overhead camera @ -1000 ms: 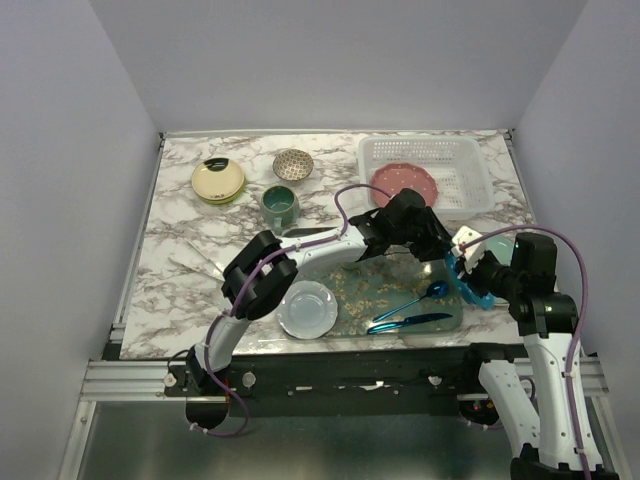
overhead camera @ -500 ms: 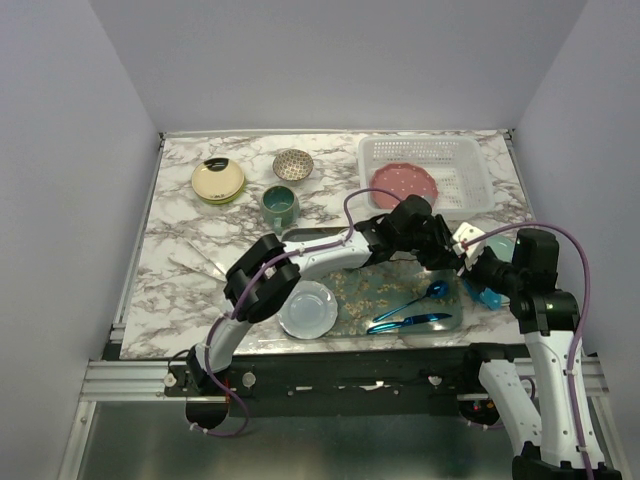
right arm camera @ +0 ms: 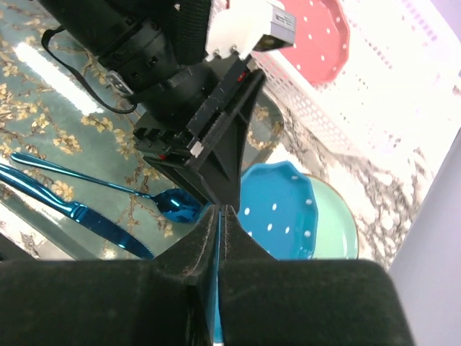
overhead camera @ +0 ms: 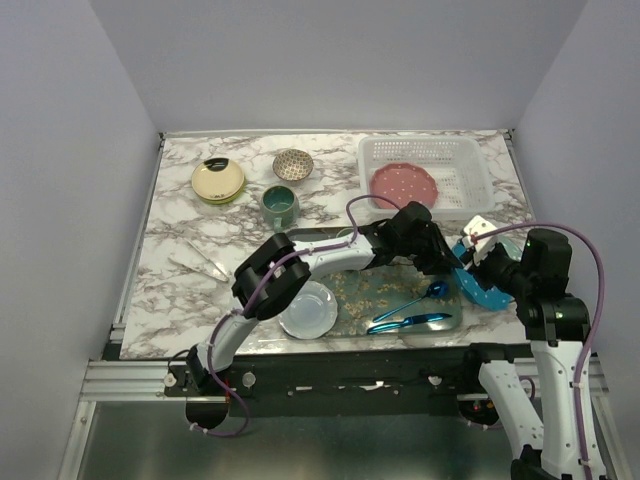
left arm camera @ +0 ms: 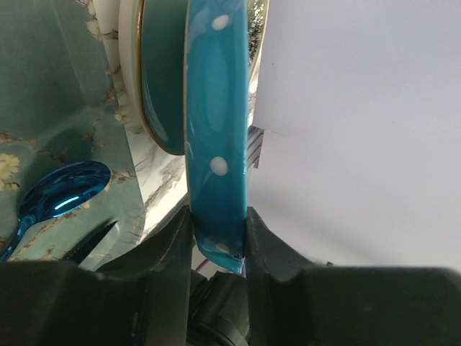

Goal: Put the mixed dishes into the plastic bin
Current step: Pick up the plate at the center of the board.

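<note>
- Nearest the arms, a white plate [overhead camera: 308, 308] and blue cutlery [overhead camera: 410, 322] sit on the grey tray [overhead camera: 400, 288], untouched.
- Just right of the tray, the left gripper [left arm camera: 218, 241] has its fingers clamped on the rim of the teal dotted plate [left arm camera: 216, 108], held on edge over a pale plate [right arm camera: 335, 225].
- The right gripper [right arm camera: 220, 220] is nose-to-nose with it, fingers nearly together. Can't tell if they grip anything.
- Looks like a handover to the right gripper. Next, the plate needs lifting over the wall of the plastic bin [overhead camera: 470, 195], where a pink plate [overhead camera: 403, 182] already lies.
- Far back left on the desk [overhead camera: 180, 230], the mug [overhead camera: 279, 205], speckled bowl [overhead camera: 292, 163] and yellow plates [overhead camera: 218, 180] wait.
</note>
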`<state>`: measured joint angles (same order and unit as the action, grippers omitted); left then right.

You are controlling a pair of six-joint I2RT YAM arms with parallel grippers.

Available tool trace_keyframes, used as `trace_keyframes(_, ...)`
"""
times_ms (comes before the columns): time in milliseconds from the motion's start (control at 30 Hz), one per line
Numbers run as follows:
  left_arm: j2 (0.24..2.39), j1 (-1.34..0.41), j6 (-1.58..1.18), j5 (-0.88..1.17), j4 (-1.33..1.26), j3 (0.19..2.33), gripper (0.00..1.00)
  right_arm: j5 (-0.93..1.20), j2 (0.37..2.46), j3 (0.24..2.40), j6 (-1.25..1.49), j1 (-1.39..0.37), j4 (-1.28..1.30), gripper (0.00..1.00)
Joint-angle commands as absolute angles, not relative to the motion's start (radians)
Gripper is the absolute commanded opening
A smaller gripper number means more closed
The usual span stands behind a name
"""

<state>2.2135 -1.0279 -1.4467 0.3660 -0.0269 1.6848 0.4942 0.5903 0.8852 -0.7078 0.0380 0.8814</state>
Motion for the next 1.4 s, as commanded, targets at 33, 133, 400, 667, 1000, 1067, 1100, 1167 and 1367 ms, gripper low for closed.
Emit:
trace_keyframes(33,2.224,-1.022,-1.451,0.353,-0.112,1.715,0.18,0.364,0.587,0.902,-0.618,0.034,0.904,0.13)
trace_keyframes(133,2.22,-1.009,-1.444,0.362,-0.147,1.697,0.0,0.31,0.591,0.884,-0.586,0.035,0.881,0.19)
trace_keyframes(400,2.149,-0.96,-1.417,0.39,-0.276,1.606,0.0,0.245,0.646,0.853,-0.523,0.055,0.827,0.45)
trace_keyframes(667,2.083,-0.924,-1.411,0.423,-0.393,1.517,0.0,0.325,0.727,0.861,-0.515,0.103,0.818,0.6)
trace_keyframes(1000,2.028,-0.897,-1.394,0.465,-0.449,1.479,0.0,0.396,0.759,0.877,-0.528,0.124,0.822,0.67)
trace_keyframes(1067,2.019,-0.896,-1.388,0.469,-0.454,1.476,0.0,0.405,0.759,0.879,-0.532,0.124,0.825,0.69)
trace_keyframes(1100,2.016,-0.896,-1.387,0.474,-0.456,1.474,0.0,0.406,0.761,0.88,-0.534,0.124,0.827,0.69)
trace_keyframes(1167,2.006,-0.896,-1.382,0.482,-0.46,1.473,0.0,0.4,0.765,0.885,-0.532,0.124,0.825,0.69)
trace_keyframes(1367,1.971,-0.894,-1.381,0.488,-0.482,1.44,0.0,0.388,0.784,0.913,-0.496,0.133,0.815,0.7)
